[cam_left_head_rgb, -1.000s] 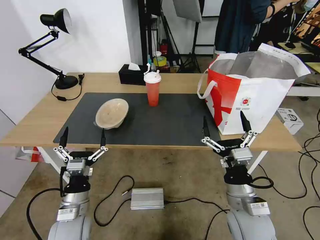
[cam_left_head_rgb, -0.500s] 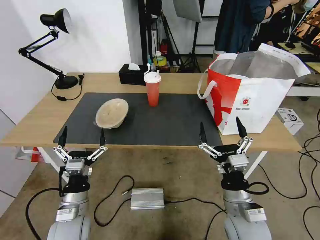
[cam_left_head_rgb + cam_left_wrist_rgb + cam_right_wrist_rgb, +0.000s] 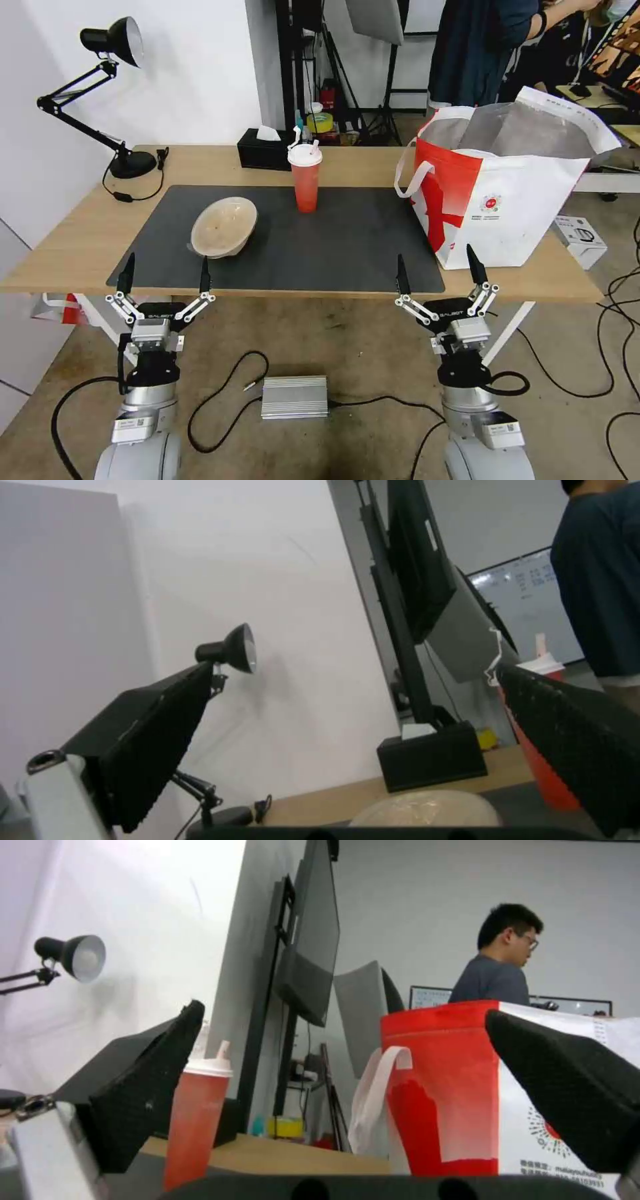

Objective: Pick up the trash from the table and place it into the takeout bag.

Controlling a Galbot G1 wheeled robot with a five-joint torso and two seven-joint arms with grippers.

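Note:
On the dark mat of the table (image 3: 67, 247) lies a shallow beige bowl (image 3: 223, 227) (image 3: 427, 807), tilted, at mid-left. A tall red drink cup (image 3: 306, 177) (image 3: 193, 1125) with white lid and straws stands upright behind the middle. The white-and-red takeout bag (image 3: 507, 193) (image 3: 453, 1090) stands open at the table's right end. My left gripper (image 3: 166, 270) (image 3: 357, 672) is open in front of the table's near edge, below the bowl. My right gripper (image 3: 435, 263) (image 3: 343, 1012) is open at the near edge, just in front of the bag's left corner, holding nothing.
A black desk lamp (image 3: 113, 40) stands at the far left with its cord on the table. A black tissue box (image 3: 263, 150) sits behind the cup. A small white box (image 3: 580, 240) lies right of the bag. A silver box (image 3: 295, 397) and cables lie on the floor.
My right gripper has drawn back and down from the bag, toward the near table edge and slightly left. The left arm, bowl, cup and bag have not moved.

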